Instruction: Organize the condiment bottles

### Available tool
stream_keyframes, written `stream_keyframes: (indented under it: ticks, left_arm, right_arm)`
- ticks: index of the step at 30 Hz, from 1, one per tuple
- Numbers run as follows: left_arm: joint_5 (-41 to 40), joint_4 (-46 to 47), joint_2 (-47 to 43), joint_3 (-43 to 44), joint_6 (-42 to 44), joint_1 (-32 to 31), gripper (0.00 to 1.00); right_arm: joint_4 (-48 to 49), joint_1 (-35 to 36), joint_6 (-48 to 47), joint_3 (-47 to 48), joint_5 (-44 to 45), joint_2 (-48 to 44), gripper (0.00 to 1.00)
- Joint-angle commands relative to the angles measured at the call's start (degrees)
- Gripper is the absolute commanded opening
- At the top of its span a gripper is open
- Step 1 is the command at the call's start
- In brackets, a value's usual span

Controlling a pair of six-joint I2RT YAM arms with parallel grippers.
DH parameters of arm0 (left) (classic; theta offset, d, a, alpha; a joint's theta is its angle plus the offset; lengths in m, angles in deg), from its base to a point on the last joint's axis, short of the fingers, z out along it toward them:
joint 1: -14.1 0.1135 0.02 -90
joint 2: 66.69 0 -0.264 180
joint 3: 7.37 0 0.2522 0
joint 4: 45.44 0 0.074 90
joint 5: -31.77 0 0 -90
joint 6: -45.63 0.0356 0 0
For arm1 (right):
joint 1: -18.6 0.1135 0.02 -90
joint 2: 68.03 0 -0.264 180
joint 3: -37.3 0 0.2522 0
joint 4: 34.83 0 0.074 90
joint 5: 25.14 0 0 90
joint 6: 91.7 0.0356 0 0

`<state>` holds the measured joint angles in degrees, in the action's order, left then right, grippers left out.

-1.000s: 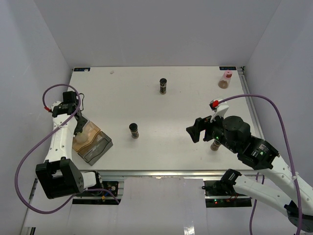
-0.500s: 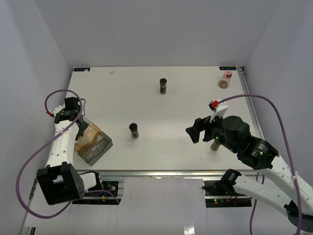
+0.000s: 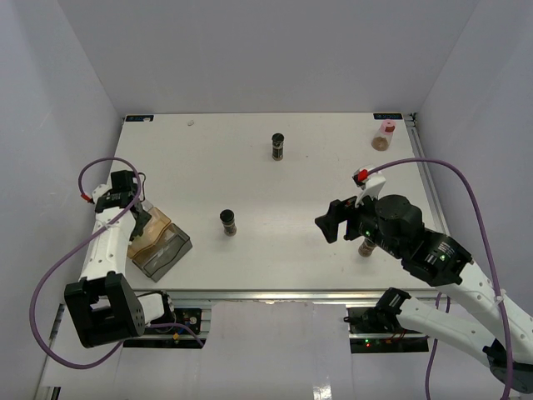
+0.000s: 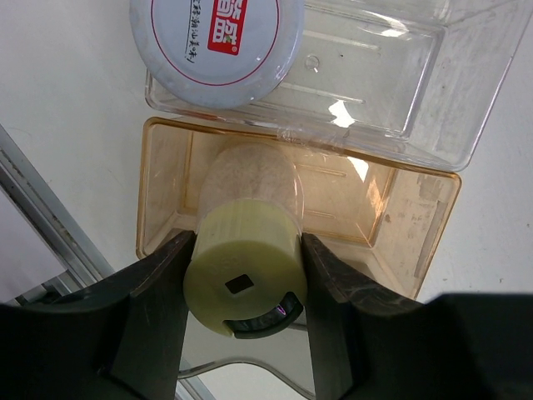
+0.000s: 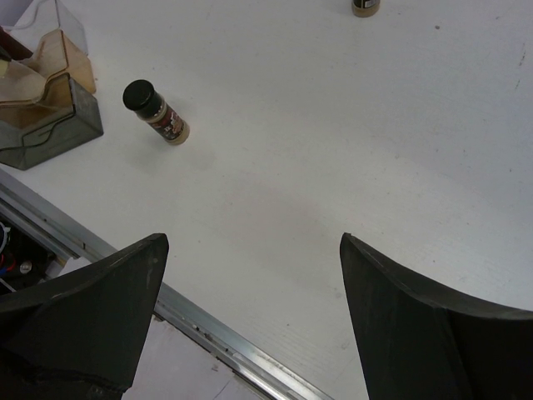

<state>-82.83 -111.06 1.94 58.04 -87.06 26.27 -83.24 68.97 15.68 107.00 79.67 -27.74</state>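
Note:
My left gripper (image 4: 247,243) is shut on a cream-capped jar (image 4: 246,283) with pale contents and holds it in the amber compartment (image 4: 391,208) of the organizer (image 3: 160,247). A white-capped jar (image 4: 218,37) stands in the clear compartment beside it. In the top view the left gripper (image 3: 138,220) is over the organizer. My right gripper (image 3: 328,226) is open and empty above the table. Black-capped jars stand at mid-table (image 3: 228,222) and farther back (image 3: 278,147). A pink-capped jar (image 3: 384,136) is at the back right. One jar (image 3: 366,248) is partly hidden by the right arm.
The organizer has clear, amber and grey compartments and sits at the table's front left, seen in the right wrist view (image 5: 42,108). The metal front rail (image 5: 225,346) runs below the right gripper (image 5: 251,242). The mid-table jar (image 5: 155,110) shows there too.
My left wrist has moved toward the front and down, bringing the cream-capped jar to the organizer. The right arm has shifted only slightly.

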Motion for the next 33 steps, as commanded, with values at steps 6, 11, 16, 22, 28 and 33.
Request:
stream_keyframes:
  ticks: [6, 11, 16, 22, 28, 33]
  left_arm:
    - [-1.06, 2.43, -1.23, -1.17, 0.71, 0.32, 0.75]
    - [-0.09, 1.17, -2.66, 0.83, 1.03, 0.32, 0.96]
    - [-0.93, -2.31, -5.37, 5.93, 2.15, 0.32, 0.98]
    - [2.9, -4.28, -8.23, 14.81, 7.99, 0.32, 0.98]
    - [27.31, 2.92, -9.16, 18.37, 16.03, 0.24, 0.98]
    - [38.94, 9.16, -6.2, 15.71, 17.86, -1.53, 0.98]
  right_arm:
    - [1.43, 0.08, -0.22, 0.19, -0.69, 0.64, 0.9]
    - [1.97, 0.08, 0.2, -0.31, -1.37, 0.95, 0.9]
    - [2.41, 0.08, 0.63, -0.2, -1.72, 1.75, 0.9]
    - [2.73, 0.08, 0.56, 1.44, -1.8, 4.01, 0.9]
    - [2.44, 0.08, -1.25, 10.51, 6.02, 11.86, 0.9]
    - [0.68, -1.81, -3.85, 21.43, 9.8, 22.5, 0.9]
